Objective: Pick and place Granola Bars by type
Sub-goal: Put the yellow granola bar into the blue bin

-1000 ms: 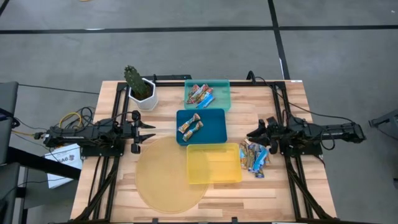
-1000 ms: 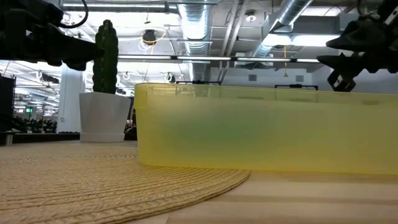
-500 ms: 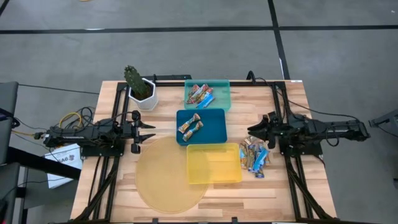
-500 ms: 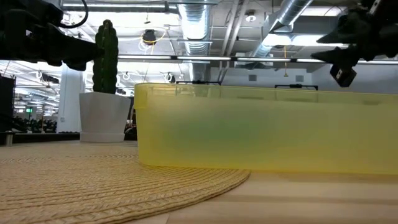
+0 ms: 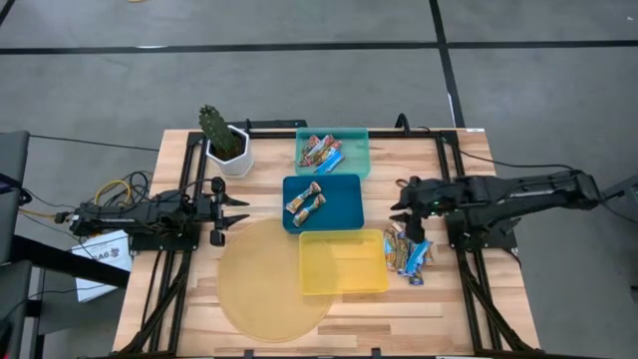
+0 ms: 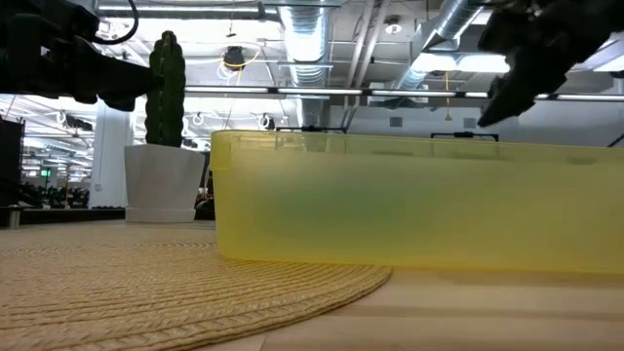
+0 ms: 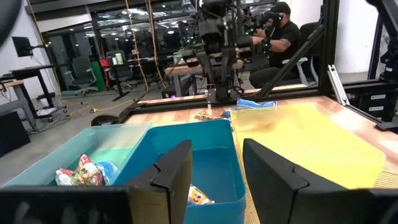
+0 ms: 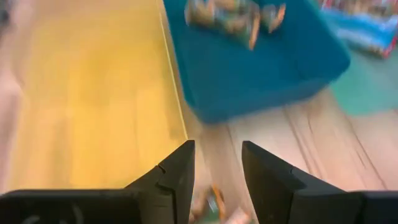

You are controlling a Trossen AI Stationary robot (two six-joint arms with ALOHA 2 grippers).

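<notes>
In the low view, the yellow tray [image 6: 409, 205] hides the Granola Bars and the other trays behind it. The right tool [image 6: 531, 54] is a dark shape cut off by the top edge. In the right wrist view, the bars in the blue tray [image 8: 261, 56] are too blurry to tell apart.

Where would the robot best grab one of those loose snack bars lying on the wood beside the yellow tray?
Probably from straight above, pinching a bar across its narrow width near the middle. The loose granola bars lie flat in a tight cluster beside the yellow tray, so an outer bar looks easiest. The right gripper hovers open next to them.
</notes>
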